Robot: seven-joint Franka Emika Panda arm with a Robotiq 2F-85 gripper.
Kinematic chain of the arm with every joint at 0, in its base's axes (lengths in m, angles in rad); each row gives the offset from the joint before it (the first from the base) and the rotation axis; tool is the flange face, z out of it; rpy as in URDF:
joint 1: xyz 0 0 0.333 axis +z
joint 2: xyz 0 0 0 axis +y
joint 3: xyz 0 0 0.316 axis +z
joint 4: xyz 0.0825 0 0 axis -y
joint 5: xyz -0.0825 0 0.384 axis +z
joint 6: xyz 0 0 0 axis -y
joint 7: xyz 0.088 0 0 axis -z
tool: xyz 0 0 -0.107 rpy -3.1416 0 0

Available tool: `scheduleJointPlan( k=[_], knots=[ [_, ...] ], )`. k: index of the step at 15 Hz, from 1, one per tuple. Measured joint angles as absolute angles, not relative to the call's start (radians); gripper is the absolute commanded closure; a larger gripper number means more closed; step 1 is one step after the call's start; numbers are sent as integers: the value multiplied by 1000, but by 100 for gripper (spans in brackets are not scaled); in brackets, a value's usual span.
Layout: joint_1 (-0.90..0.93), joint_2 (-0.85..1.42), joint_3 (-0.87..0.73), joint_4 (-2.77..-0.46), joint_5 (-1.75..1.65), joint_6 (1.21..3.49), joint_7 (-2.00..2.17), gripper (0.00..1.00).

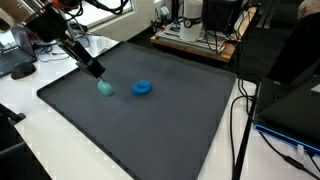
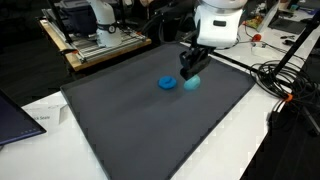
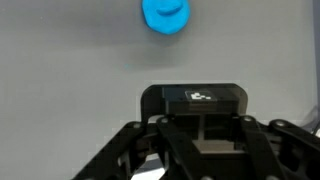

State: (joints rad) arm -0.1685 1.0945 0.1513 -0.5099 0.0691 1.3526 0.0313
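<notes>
Evidently half open, the tool (image 1: 98, 72) sits right against the teal lump (image 1: 105, 88) — best held steady and low, clear of the blue disc (image 1: 142, 87) nearby.

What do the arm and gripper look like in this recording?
In an exterior view the arm has rounded white shells. The gripper is all black, with angular linked fingers. In the wrist view its boxy black housing carries a small white marking.
</notes>
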Motion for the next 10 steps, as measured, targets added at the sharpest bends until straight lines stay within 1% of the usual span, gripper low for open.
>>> scheduleJointPlan(
  k=[10],
  knots=[
    [-147,1067,118,-523,42,1335,34,78]
  ],
)
